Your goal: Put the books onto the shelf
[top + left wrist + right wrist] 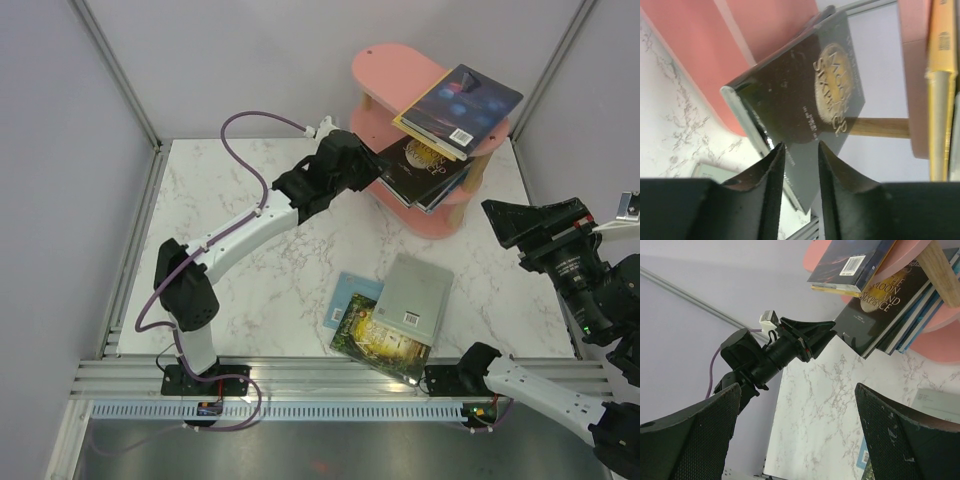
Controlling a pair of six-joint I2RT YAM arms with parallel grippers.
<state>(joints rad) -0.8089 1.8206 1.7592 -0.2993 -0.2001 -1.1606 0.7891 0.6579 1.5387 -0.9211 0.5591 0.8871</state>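
The shelf stands at the back right. On its top board a dark purple-blue book lies on a yellow one. Below, a black book with a gold title tops a stack and sticks out to the left. My left gripper is at that book's near corner. In the left wrist view its jaws stand narrowly apart with the black book's corner showing in the gap; whether they touch it I cannot tell. My right gripper hangs open and empty at the right.
Three books lie near the front edge: a grey one on top, a light blue one and a green-yellow landscape one. A wooden post holds the shelf boards apart. Walls close in the table at left, back and right.
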